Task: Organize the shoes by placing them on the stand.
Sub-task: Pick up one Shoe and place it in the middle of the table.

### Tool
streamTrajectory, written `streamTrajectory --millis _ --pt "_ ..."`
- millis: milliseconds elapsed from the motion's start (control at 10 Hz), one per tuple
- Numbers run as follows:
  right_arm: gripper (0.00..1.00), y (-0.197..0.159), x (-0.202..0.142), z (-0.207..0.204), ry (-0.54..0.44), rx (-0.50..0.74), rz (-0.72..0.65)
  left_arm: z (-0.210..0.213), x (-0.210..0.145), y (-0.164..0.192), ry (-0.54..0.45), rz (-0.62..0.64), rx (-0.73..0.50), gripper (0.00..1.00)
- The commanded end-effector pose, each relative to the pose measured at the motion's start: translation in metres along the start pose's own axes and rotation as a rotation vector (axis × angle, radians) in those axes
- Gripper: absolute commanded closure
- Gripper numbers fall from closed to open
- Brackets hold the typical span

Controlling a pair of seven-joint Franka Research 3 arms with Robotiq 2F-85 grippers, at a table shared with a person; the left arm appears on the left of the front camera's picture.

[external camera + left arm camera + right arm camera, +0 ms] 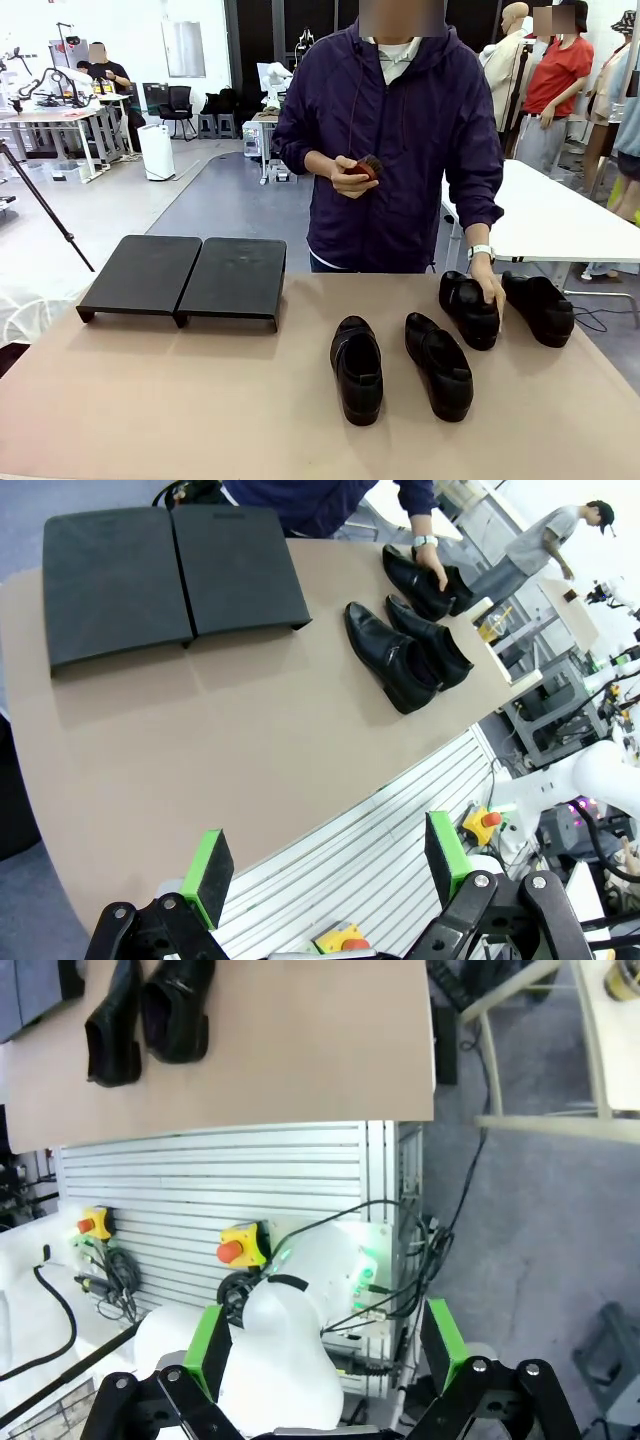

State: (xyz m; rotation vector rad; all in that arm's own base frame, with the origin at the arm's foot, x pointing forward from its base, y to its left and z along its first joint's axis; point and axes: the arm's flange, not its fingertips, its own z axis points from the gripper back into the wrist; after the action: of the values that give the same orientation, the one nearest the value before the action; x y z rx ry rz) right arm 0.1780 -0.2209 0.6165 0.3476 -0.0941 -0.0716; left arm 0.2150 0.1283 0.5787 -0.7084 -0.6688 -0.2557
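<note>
Shoes point(357, 370): four black loafers, all down on the table point(200, 420) to the right of the stand point(185, 277), none on it yet. Two lying side by side nearer the stand; two more farther right, with the person's hand point(490, 290) resting on one of them. Left gripper point(328, 860) spread wide and empty, high up, well back from the stand. Right gripper point(326, 1342) spread wide too, empty, out past the table's corner, far from the stand. Best to open with the shoe nearest the stand, left arm reaching. Come straight down over its middle, straddle the width, pinch the sides firmly against that glossy leather, lift clear, set flat on the slant. Keep off the far pair, with a hand on it.
</note>
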Motion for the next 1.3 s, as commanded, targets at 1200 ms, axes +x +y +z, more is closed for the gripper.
streamTrajectory --millis 1200 --pt "0.0 0.405 0.116 -0.258 0.029 -0.232 0.269 -0.001 0.0 -0.001 -0.012 -0.011 -0.015 0.0"
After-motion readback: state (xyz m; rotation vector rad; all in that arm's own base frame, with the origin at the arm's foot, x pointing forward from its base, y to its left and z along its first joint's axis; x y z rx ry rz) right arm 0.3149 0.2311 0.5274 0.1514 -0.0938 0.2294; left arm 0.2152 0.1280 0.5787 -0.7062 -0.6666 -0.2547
